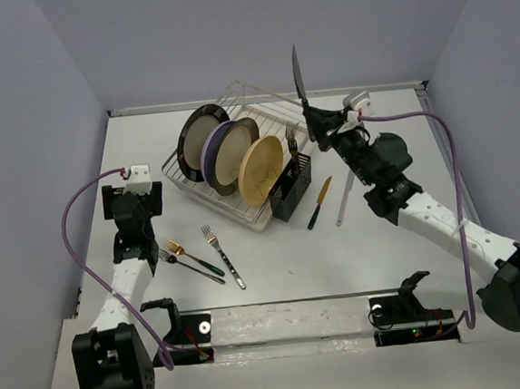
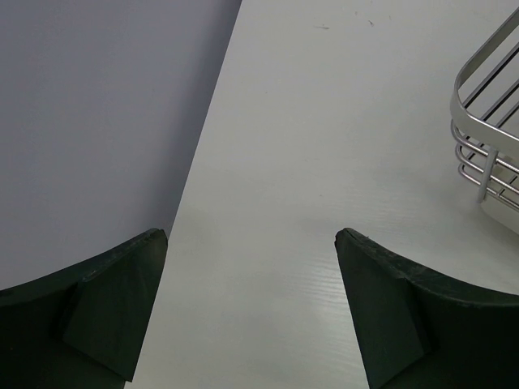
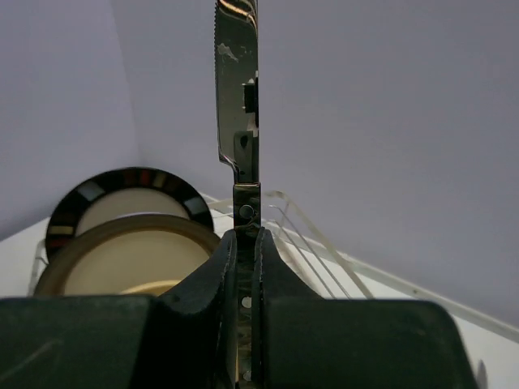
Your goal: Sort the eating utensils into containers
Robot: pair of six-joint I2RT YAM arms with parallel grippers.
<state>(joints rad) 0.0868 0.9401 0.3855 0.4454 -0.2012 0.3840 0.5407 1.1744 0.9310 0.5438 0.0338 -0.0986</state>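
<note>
Jaws of the right gripper (image 3: 246, 243): closed to a thin slit on the handle of a table knife (image 3: 238, 97), one pad on each narrow edge. The knife stands upright with its serrated blade pointing up past the fingertips. I can see handle rivets between the pads. From the top camera I see this gripper held high over the far right corner of the wire dish rack (image 1: 262, 112), and the blade shows dark against the back wall (image 1: 363, 22).

Below it and nearer to me, the black cutlery holder (image 1: 291, 192) sits against the right end of the rack. Forks (image 1: 291, 137) stick up out of it, heads up; I cannot count them. Four plates stand on edge in the rack: two dark-rimmed plates (image 1: 191, 137), a purple plate (image 1: 211, 153) and a tan plate (image 1: 260, 170). The tan one is just beside the holder.

On the table (image 1: 339, 260), right of the holder, lie a green-handled knife (image 1: 319, 203) with a gold blade and a pale slim utensil (image 1: 343, 198), side by side and apart. I cannot tell what kind the pale one is. Left of centre, a gold fork (image 1: 176, 249) with a dark handle and a silver fork (image 1: 222, 255) lie near each other.

Jaws of the left gripper (image 2: 251, 243): wide apart with nothing between them, bare tabletop below. The left wall (image 2: 97, 121) fills one side of that view, and a corner of the rack shows at its right edge.
</note>
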